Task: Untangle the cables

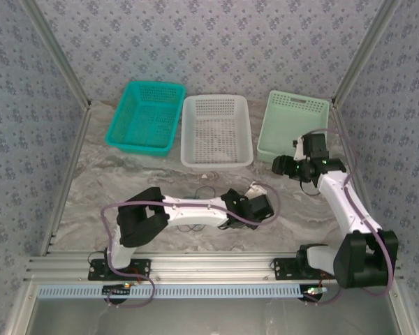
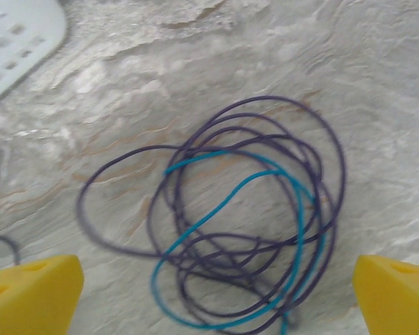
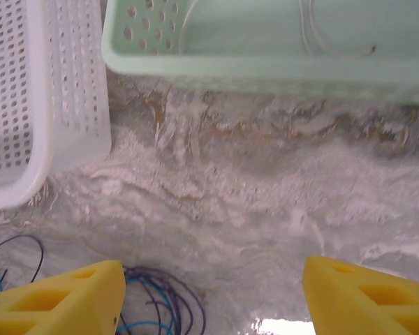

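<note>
Claw of the left arm (image 2: 216, 293) stands wide open and grips nothing, its two yellow wedge-shaped fingers (image 2: 35, 293) far apart at the lower corners of the left wrist view. Between and beyond them lies the tangle of thin cables (image 2: 237, 241): several dark purple loops wound over one another, with a teal strand threaded through them. They lie flat on the grey-and-tan marbled worktop (image 2: 377, 70). One purple loop bulges out to the left of the bundle. A corner of the white perforated plastic basket (image 2: 14, 42) shows at the upper left, apart from the wires.

The right arm's claw (image 3: 213, 300) is likewise spread open and empty. It hangs over bare worktop, and an edge of purple and teal wire shows just beside the finger at the lower left of that view. Ahead of it runs the near wall of the pale green plastic basket (image 3: 265, 66), with the white basket to the left.

Seen from above, the cables lie mid-worktop in front of the white basket, partly under the left arm. A teal mesh basket (image 1: 146, 115), the white one and the pale green one stand in a row along the far side. The right claw is near the green basket's front edge.
</note>
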`<state>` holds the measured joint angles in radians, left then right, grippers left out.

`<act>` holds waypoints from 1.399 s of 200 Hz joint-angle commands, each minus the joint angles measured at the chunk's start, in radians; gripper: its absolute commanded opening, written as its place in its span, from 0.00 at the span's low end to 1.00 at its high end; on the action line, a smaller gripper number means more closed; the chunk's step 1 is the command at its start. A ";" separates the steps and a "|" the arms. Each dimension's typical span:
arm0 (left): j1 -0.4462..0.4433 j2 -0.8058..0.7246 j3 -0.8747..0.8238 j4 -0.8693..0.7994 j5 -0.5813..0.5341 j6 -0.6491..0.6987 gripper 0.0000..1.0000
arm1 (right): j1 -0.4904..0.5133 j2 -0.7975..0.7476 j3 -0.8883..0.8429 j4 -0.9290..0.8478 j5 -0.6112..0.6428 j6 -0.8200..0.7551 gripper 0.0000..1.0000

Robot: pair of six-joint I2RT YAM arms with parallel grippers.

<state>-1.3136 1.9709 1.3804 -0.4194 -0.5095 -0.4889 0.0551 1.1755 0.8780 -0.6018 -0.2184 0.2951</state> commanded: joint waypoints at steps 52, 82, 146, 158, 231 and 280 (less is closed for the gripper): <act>0.051 -0.245 -0.151 0.180 0.150 -0.028 0.94 | 0.049 -0.181 -0.130 -0.003 -0.027 0.072 0.70; 0.090 -0.340 -0.210 0.226 0.227 -0.097 0.96 | 0.182 -0.250 -0.151 -0.007 0.055 0.055 0.68; 0.258 -0.640 -0.422 0.266 0.295 -0.182 0.99 | 0.460 -0.203 -0.182 -0.008 0.175 0.064 0.65; 0.300 -0.698 -0.481 0.283 0.312 -0.208 1.00 | 0.497 -0.162 -0.180 -0.004 0.195 0.071 0.65; 0.387 -0.929 -0.662 0.243 0.258 -0.254 0.99 | 0.576 0.016 -0.189 0.108 0.231 0.091 0.58; 0.405 -0.975 -0.700 0.237 0.251 -0.266 0.99 | 0.587 0.100 -0.183 0.172 0.199 0.098 0.51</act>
<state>-0.9157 1.0157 0.6956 -0.1658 -0.2398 -0.7364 0.6296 1.2568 0.6983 -0.4736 -0.0113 0.3779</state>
